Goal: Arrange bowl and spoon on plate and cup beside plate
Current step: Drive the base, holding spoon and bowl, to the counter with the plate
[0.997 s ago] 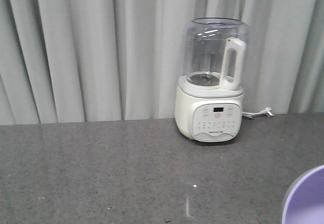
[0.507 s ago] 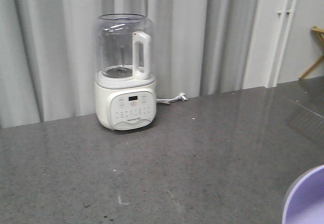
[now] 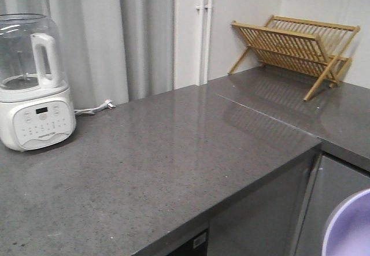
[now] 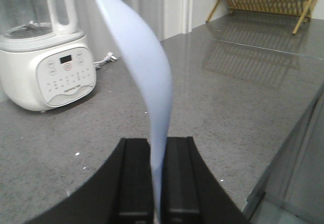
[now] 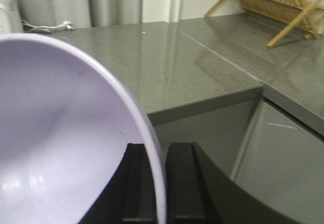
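In the left wrist view my left gripper (image 4: 156, 148) is shut on the handle of the pale-blue spoon (image 4: 147, 72), which stands up out of the jaws with its scoop curving to the upper left, above the grey counter. My right gripper (image 5: 158, 150) is shut on the rim of the lavender bowl (image 5: 61, 143), whose inside fills the left of the right wrist view. A piece of that bowl (image 3: 350, 227) shows at the bottom right corner of the front view. The plate and the cup are out of view.
A white blender (image 3: 32, 88) with a clear jug stands at the left on the grey counter (image 3: 173, 152), its cord trailing beside it. A wooden dish rack (image 3: 298, 45) sits on the adjoining counter at the back right. The counter's front edge and grey cabinet fronts (image 5: 276, 153) lie ahead.
The front view has swung to the right: the blender slid from centre to the far left, and the counter corner and dish rack came into sight. The bowl stays in the bottom right corner.
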You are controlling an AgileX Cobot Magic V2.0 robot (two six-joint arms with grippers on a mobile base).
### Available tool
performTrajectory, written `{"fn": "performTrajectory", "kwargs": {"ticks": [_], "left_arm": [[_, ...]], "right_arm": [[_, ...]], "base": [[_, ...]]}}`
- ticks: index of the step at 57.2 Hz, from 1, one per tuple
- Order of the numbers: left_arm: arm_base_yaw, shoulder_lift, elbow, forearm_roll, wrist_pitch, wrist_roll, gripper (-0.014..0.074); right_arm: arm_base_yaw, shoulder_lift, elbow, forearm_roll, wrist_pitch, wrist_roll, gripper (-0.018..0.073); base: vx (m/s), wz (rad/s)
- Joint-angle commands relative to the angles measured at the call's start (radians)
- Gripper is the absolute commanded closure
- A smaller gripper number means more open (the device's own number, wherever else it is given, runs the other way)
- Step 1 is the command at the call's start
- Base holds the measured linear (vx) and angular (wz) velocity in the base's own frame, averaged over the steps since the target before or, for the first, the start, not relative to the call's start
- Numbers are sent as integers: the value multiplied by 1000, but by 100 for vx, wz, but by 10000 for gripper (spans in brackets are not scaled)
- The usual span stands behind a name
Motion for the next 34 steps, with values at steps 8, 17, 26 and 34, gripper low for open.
{"fn": "performTrajectory", "kwargs": {"ticks": [8, 17, 26, 34], "left_arm": [[-3, 4, -29, -15, -82, -6, 603], [-3, 4, -29, -15, -82, -6, 603], [-3, 3, -29, -15, -82, -6, 603], [-3, 3, -29, -15, -82, -6, 603]], "right_arm": [[0, 7, -28, 14, -83, -3, 568], [0, 7, -28, 14, -83, -3, 568], [0, 7, -28, 14, -83, -3, 568], [0, 7, -28, 14, -83, -3, 568]], "base": [[-7, -43], [-4, -46], [1, -56], [7, -67]]}}
